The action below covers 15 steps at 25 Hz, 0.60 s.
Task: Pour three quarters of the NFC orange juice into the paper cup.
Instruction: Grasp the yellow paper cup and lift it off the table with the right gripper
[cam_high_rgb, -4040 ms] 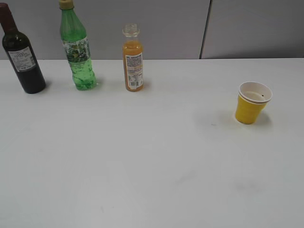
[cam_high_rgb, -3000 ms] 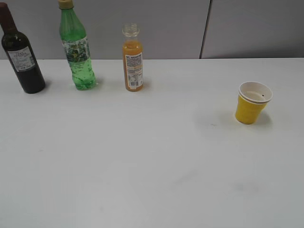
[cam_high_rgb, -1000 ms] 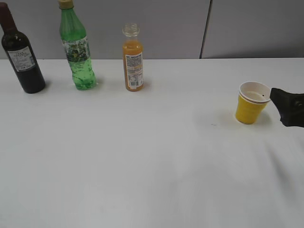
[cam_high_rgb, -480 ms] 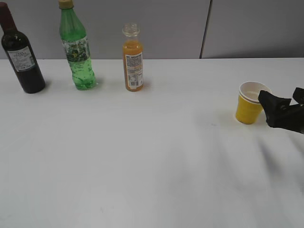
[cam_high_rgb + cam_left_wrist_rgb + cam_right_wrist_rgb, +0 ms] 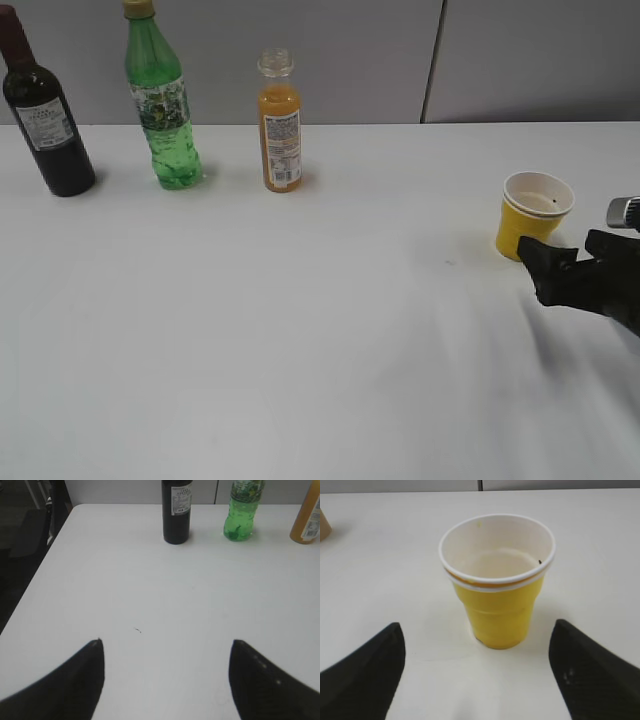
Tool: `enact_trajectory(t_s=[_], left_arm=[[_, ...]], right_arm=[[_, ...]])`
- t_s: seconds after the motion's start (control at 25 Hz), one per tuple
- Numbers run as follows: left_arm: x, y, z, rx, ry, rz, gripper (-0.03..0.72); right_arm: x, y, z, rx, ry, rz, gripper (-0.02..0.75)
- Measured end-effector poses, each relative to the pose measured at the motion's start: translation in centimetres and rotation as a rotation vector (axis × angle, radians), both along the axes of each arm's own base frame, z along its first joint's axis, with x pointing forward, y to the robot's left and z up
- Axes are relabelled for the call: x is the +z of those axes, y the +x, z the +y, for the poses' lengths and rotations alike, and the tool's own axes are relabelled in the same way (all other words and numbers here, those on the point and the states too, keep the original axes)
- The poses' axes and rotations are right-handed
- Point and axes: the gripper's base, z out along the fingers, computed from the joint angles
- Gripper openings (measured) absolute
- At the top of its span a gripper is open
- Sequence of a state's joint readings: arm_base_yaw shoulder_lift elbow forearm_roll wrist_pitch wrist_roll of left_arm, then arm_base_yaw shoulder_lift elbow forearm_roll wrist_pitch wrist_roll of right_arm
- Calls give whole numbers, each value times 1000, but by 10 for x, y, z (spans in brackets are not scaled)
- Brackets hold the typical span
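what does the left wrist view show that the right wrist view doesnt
Only the left wrist view: the dark wine bottle and the green bottle standing at the far edge of the table, plus the left gripper with its jaws wide apart over bare tabletop.

Only the right wrist view: the yellow paper cup, upright, and the right gripper, jaws open, just short of it.

Both: the white table, part of the orange juice bottle and open jaws holding nothing.
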State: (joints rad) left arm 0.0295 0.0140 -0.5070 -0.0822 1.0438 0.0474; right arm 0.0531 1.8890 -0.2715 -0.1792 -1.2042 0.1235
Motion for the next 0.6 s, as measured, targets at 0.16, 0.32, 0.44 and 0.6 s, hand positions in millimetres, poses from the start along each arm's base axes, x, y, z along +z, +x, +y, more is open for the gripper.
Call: enact_trajectory(t_s=[0.16, 0.32, 0.44, 0.6], left_arm=[[0, 0, 0, 0, 0, 0, 589], [0, 0, 0, 0, 0, 0, 589], [0, 0, 0, 0, 0, 0, 589], [0, 0, 0, 0, 0, 0, 589]], right_arm=[[-5, 8, 0, -9, -3, 4, 689], [-14, 17, -1, -21, -5, 15, 689], [-23, 21, -1, -21, -8, 37, 689], [-33, 27, 0, -20, -9, 56, 689]])
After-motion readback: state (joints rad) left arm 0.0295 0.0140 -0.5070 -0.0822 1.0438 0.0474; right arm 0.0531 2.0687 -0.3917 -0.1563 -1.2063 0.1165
